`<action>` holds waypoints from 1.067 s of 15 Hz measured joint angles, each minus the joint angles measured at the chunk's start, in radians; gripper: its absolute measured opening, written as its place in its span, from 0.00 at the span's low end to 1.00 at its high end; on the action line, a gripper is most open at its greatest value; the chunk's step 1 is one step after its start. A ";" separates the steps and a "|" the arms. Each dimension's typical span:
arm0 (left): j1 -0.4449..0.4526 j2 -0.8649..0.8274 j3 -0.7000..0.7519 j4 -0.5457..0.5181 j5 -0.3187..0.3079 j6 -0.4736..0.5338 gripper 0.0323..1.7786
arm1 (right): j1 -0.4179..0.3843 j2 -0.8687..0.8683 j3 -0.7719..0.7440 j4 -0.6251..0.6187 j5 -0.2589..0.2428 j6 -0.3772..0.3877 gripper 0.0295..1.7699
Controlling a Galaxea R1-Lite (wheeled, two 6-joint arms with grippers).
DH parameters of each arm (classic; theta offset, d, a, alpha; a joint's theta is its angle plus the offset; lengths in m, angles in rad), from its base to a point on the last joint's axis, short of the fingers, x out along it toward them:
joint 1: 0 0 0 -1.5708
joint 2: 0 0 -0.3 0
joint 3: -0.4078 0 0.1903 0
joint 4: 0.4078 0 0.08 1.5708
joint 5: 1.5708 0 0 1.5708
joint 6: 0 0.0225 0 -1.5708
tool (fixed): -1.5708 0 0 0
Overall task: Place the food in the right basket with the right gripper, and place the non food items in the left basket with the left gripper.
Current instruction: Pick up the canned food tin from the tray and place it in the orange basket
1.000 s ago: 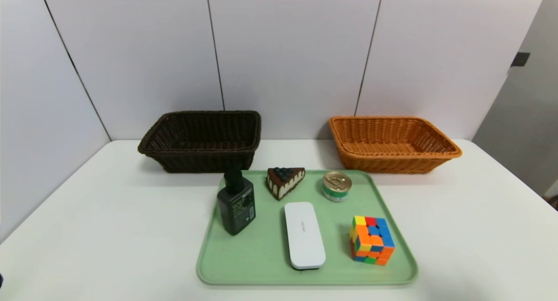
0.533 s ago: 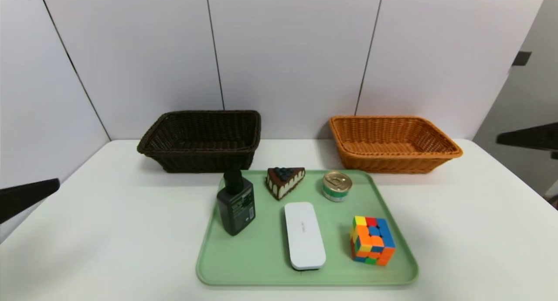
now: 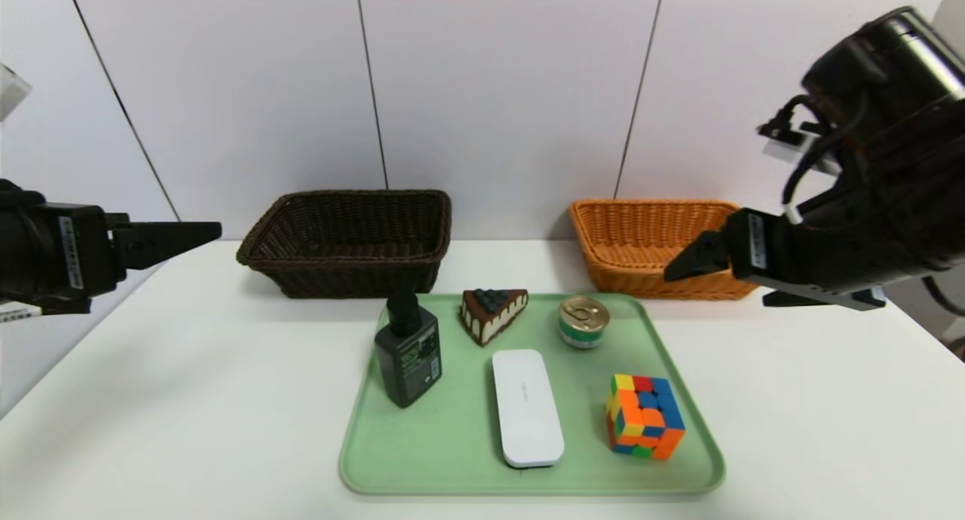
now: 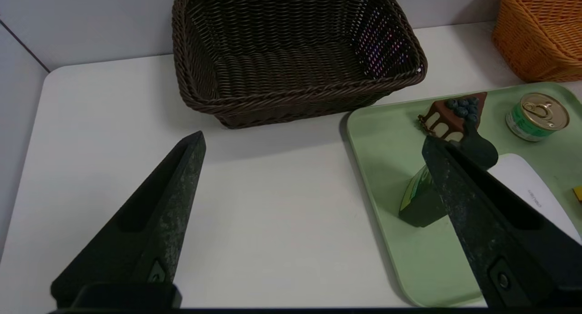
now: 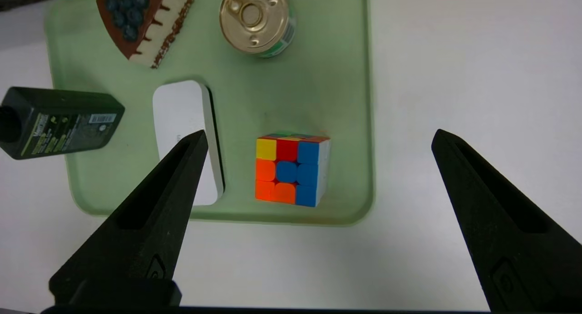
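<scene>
Now spreading released fingers on left gripper (image 4: 313, 134) and right gripper (image 5: 320, 132), flanking tray (image 3: 437, 460).
Showing cake (image 3: 491, 314) and can (image 3: 583, 322) far, bottle (image 3: 409, 358) left, case (image 3: 528, 407) central, cube (image 3: 645, 417) near right, open table (image 3: 226, 399) beyond side edges.

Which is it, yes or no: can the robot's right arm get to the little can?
Probably yes. The right gripper is open and holds nothing, and the can stands on the tray with nothing on top and space around it.
</scene>
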 joint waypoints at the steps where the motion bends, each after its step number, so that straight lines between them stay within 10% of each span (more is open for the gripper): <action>1: -0.012 0.021 -0.002 0.003 0.004 -0.030 0.95 | 0.022 0.040 -0.028 0.005 -0.005 0.004 0.96; 16: -0.141 0.017 0.004 0.099 0.088 -0.137 0.95 | 0.148 0.512 -0.343 0.108 -0.160 0.154 0.96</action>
